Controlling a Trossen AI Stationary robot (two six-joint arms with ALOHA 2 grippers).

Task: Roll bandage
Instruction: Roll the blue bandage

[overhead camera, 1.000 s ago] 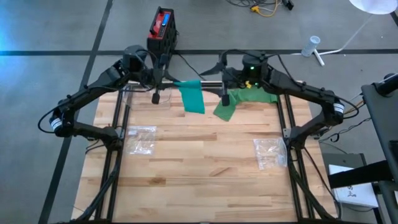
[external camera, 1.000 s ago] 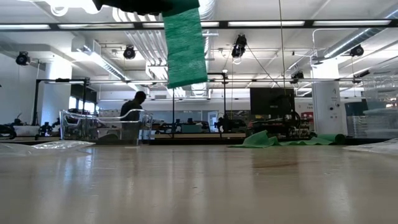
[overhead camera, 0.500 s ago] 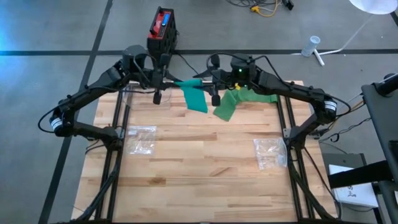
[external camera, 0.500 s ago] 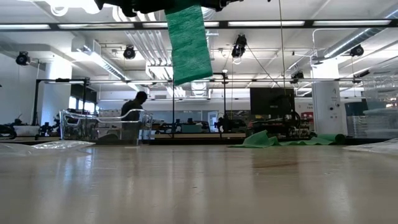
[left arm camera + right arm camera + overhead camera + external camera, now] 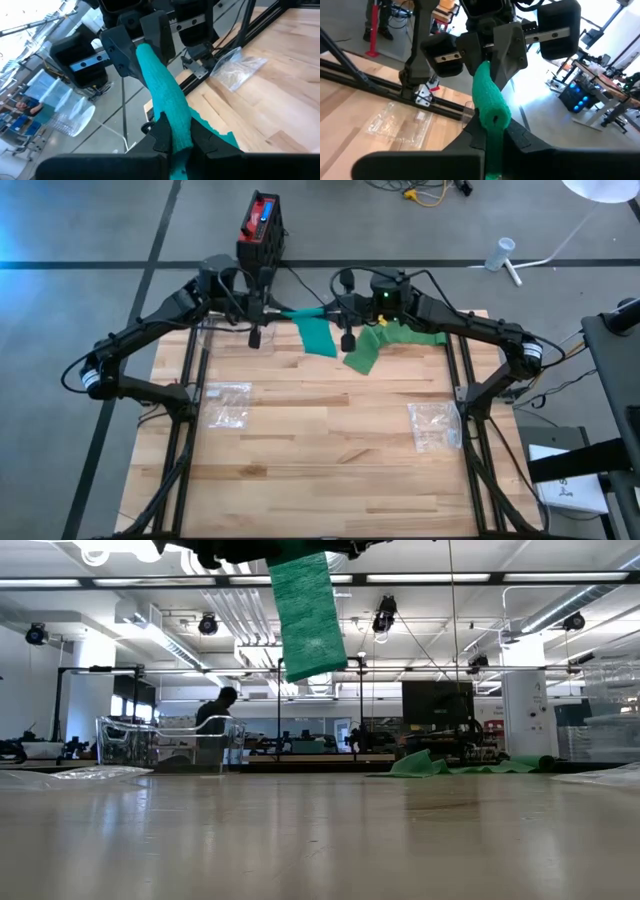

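A green bandage (image 5: 318, 338) is held high over the table's far middle. Its bunched upper part (image 5: 160, 80) runs between my two grippers, and a flat tail (image 5: 305, 615) hangs below it, clear of the table. My left gripper (image 5: 287, 311) is shut on one end of the bunched part. My right gripper (image 5: 328, 310) faces it, shut on the other end. In each wrist view the other arm's fingers show at the far end of the green strand. More green cloth (image 5: 378, 348) lies crumpled on the table's far right. My left gripper pinches the bunched bandage's end (image 5: 176, 122) between its two fingers. The fingers come about level from the table's left and lie along the strand. The bandage is lifted clear, with its tail hanging. My right gripper pinches the opposite end (image 5: 490, 114) between its two fingers. It comes about level from the table's right, along the strand, which spans straight across to the left gripper.
Two clear plastic bags lie on the wood, one at the left (image 5: 227, 402) and one at the right (image 5: 434, 425). A red and black box (image 5: 262, 225) stands on the floor beyond the far edge. A person (image 5: 215, 715) is in the room behind.
My right gripper has moved toward the table's left, up to the left gripper, and now has the bandage's bunched part. The hanging tail has swung a little toward the right and hangs slightly tilted.
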